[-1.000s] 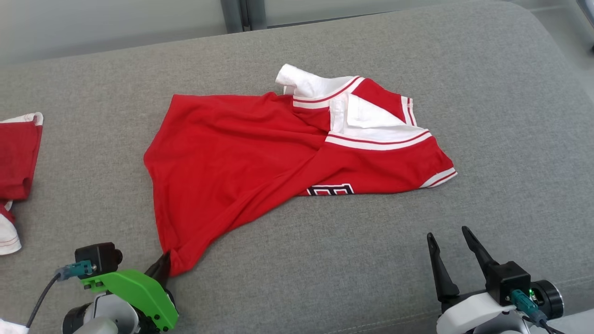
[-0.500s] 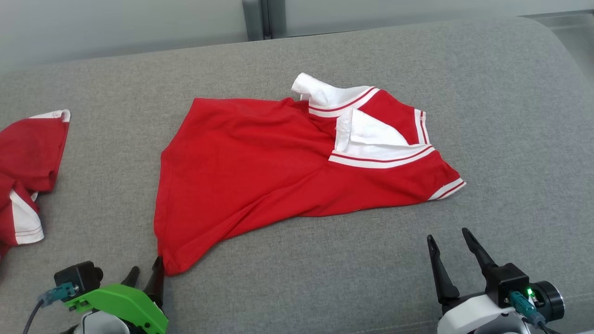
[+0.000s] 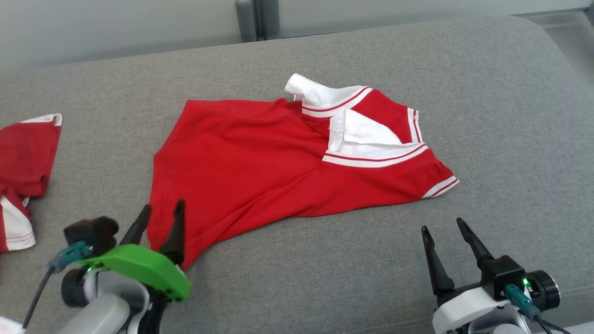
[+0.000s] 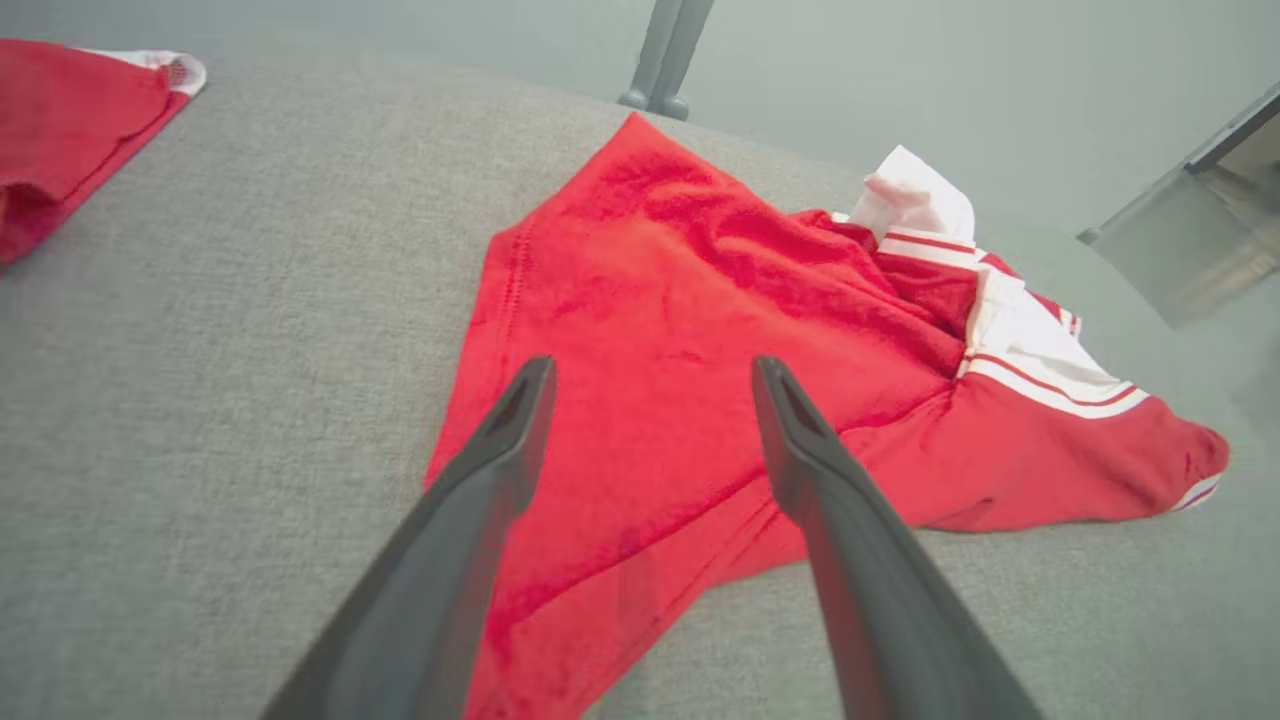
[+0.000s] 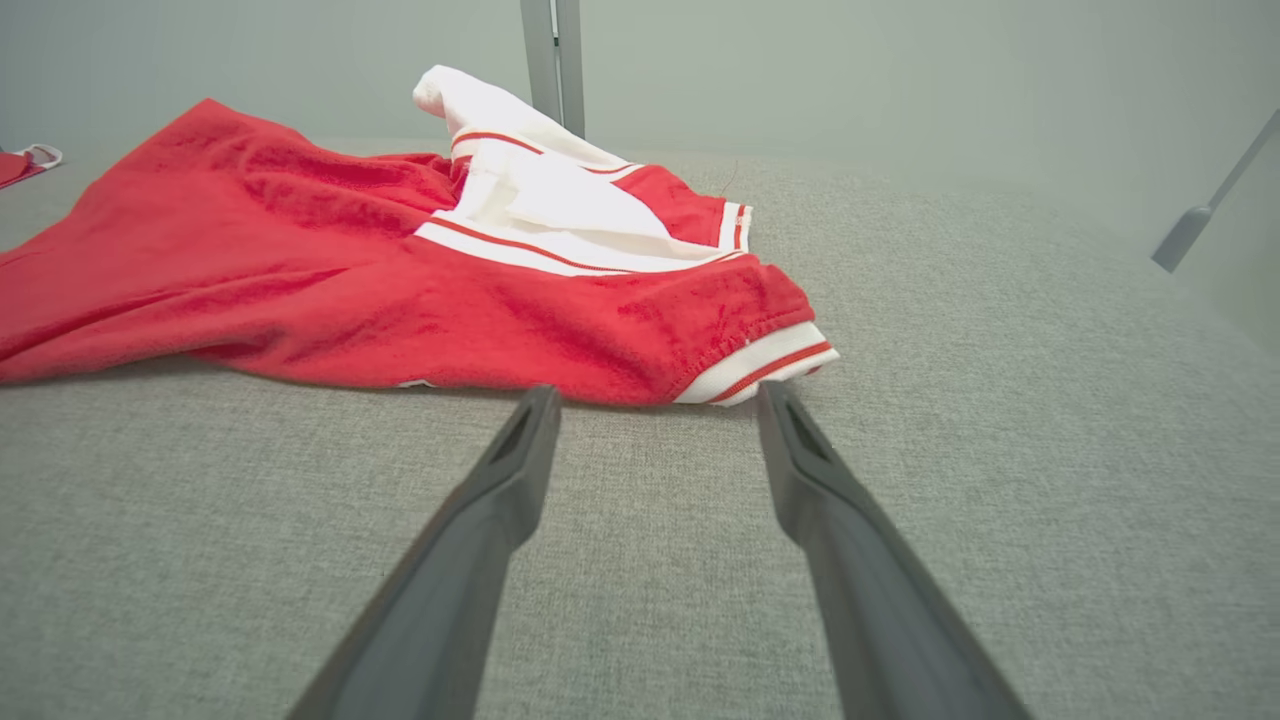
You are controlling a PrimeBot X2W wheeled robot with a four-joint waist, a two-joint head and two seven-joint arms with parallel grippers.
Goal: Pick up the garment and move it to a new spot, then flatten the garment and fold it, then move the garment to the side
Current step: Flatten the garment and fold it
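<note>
Release of shirt (image 3: 260,162) at its near-left corner.
Left gripper (image 3: 162,208), pinching the hem a second ago, now hovers over that corner with fingers spread; the shirt lies crumpled on the cushion (image 3: 325,278). Right gripper (image 3: 442,225) stays spread, short of the sleeve.

garment (image 3: 260,162): red, white-trimmed | rumpled, partly spread | lying on grey cushion (image 3: 487,116)

A second red garment (image 3: 25,157) is cut off by the head view's left edge. The fingers (image 3: 176,227) of the left gripper (image 3: 164,205) cover the near corner of the red shirt (image 3: 260,162), whose folded-under layers are hidden.
</note>
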